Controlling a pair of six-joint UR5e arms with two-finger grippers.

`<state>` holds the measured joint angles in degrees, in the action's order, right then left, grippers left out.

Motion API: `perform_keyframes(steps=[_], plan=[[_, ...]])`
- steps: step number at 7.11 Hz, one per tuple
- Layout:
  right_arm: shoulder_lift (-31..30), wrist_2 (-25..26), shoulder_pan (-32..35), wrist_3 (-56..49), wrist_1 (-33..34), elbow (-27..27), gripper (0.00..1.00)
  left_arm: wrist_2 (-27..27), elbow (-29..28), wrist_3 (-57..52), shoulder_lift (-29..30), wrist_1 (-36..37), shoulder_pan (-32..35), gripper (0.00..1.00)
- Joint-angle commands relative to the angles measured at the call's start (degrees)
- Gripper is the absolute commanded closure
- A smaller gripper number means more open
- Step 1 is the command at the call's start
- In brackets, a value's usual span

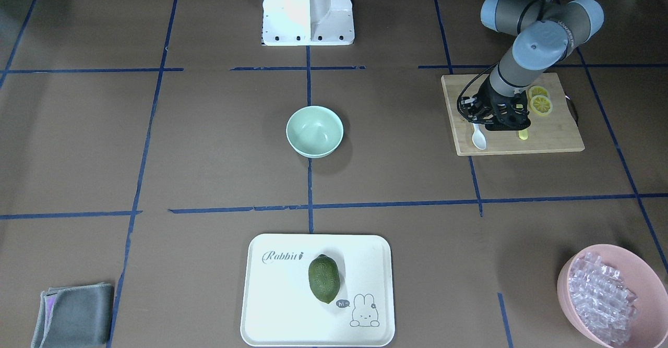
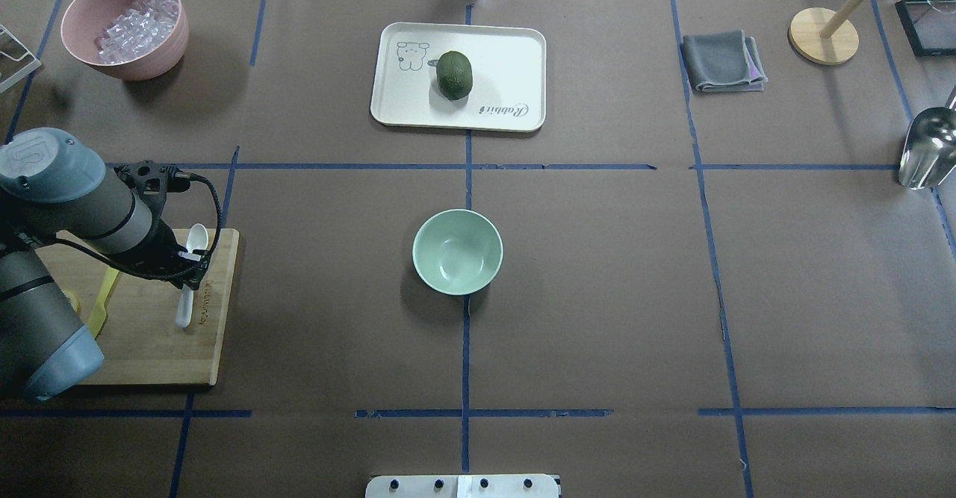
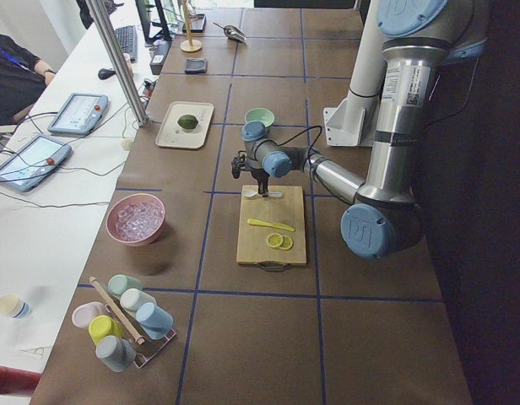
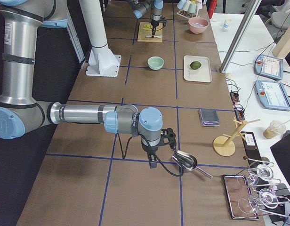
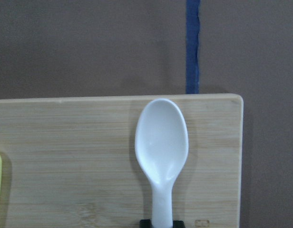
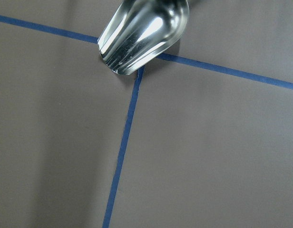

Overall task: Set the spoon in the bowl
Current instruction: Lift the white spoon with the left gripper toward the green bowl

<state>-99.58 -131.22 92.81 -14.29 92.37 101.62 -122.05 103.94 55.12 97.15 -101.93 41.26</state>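
The white spoon point(image 1: 478, 138) lies on the wooden cutting board point(image 1: 553, 134), scoop pointing away from the robot. The left wrist view shows it point(image 5: 161, 142) with a black fingertip point(image 5: 145, 222) tight against each side of its handle. My left gripper point(image 2: 190, 265) stands over the board and is shut on the spoon's handle, with the spoon low on the board. The mint-green bowl point(image 2: 457, 251) sits empty at the table's middle, far to the right of the spoon. My right gripper point(image 4: 152, 162) shows only in the right side view; I cannot tell its state.
A yellow knife point(image 1: 523, 134) and lemon slices point(image 1: 541, 103) share the board. A pink bowl point(image 2: 123, 72) of clear cubes, a white tray point(image 2: 508, 57) with a green fruit point(image 2: 454, 75), a grey cloth point(image 2: 723, 60) and a metal scoop point(image 2: 926, 147) stand around.
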Motion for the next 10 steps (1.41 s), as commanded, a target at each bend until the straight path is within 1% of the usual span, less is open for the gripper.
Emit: perform_keyframes(steps=[1, 2, 5, 6, 7, 8, 9, 10], plan=[[0.0, 0.0, 0.0, 0.0, 0.0, 0.0, 0.00, -0.1, 2.2, -1.1, 0.5, 0.7, 1.0, 1.00], [0.0, 0.0, 0.0, 0.0, 0.0, 0.0, 0.00, -0.1, 2.9, -3.8, 2.1, 0.8, 1.0, 1.00], [0.0, 0.1, 0.0, 0.0, 0.0, -0.1, 0.00, 0.6, 2.8, -4.3, 12.5, 0.8, 0.3, 1.00], [0.0, 0.1, 0.0, 0.1, 0.1, -0.1, 0.00, 0.7, 2.2, -4.2, 16.0, 0.8, -1.5, 1.00], [0.0, 0.1, 0.0, 0.1, 0.1, -0.1, 0.00, 1.0, 1.2, -3.4, 19.6, 0.9, -5.2, 1.00], [0.0, 0.1, 0.0, 0.1, 0.1, -0.2, 0.00, 1.8, -0.2, -3.3, 22.6, 0.9, -6.3, 1.00], [0.0, 0.1, 0.0, 0.1, 0.1, -0.2, 0.00, 2.2, -2.9, -3.2, 26.2, 0.9, -8.2, 1.00], [0.0, 0.0, 0.0, 0.1, 0.1, -0.2, 0.00, 2.3, -7.3, -3.3, 30.5, 0.9, -9.3, 1.00]])
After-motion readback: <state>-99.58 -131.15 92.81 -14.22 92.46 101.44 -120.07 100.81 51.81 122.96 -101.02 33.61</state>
